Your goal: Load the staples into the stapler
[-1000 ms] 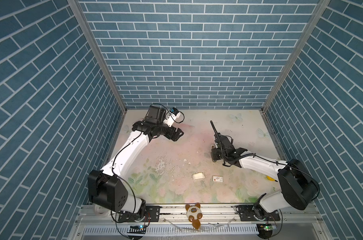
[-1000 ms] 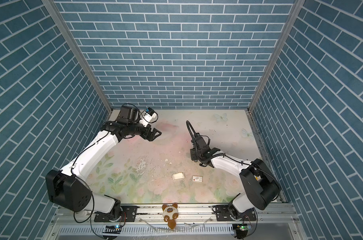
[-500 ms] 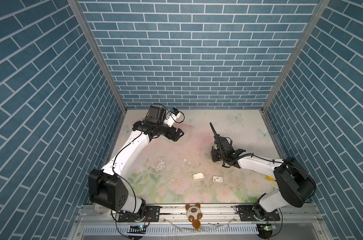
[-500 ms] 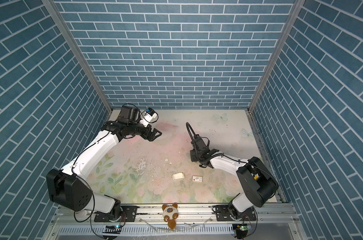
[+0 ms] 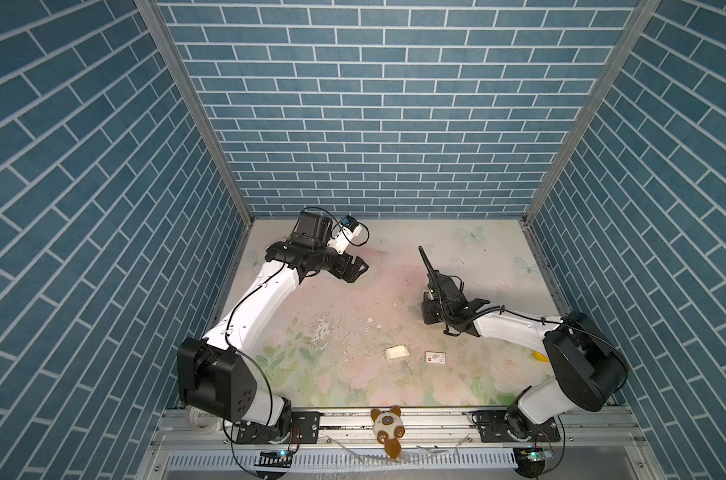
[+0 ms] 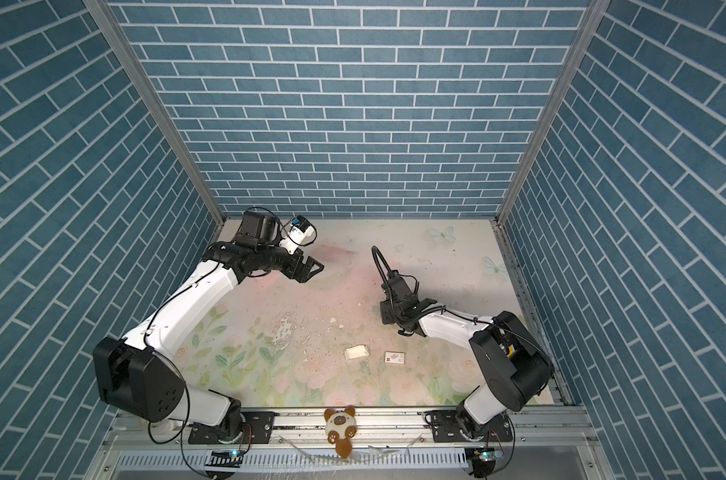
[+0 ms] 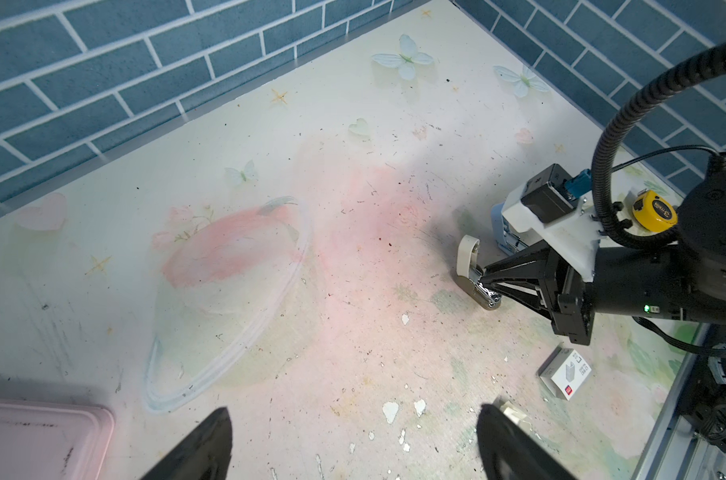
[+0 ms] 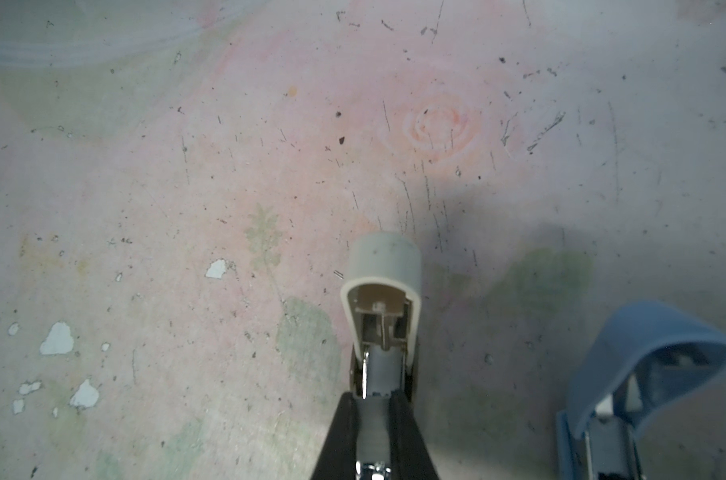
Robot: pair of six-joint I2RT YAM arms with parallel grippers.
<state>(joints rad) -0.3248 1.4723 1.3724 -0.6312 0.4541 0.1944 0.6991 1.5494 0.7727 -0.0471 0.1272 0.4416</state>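
Stapler (image 8: 384,370), beige, sits on the surface (image 5: 336,374) at about 2 o'clock from the centre. Its lid (image 8: 380,262) is swung up nearly upright, baring the metal channel. The right claw (image 8: 374,401) is pinching that channel from both sides, just behind the raised lid. In the left wrist view the stapler (image 7: 477,291) has its base flat on the surface, with the right claw (image 7: 488,286) closed to a point on the shiny rail.

Staples: I cannot tell whether a strip lies in the channel or in the tray, as both are too small to read. In both top views the tray (image 5: 396,352) lies at 6 o'clock from the centre. The sleeve (image 5: 435,358), with its red mark, is near the tray at its 3 o'clock and apart from it.

The left claw (image 5: 359,270) hangs above the surface at 11 o'clock, its fingers spread wide (image 7: 353,411).

A blue stapler (image 8: 643,353), also with its lid raised, stands near the beige one without touching it. A tape measure (image 7: 654,210), yellow, shows beyond the right arm.
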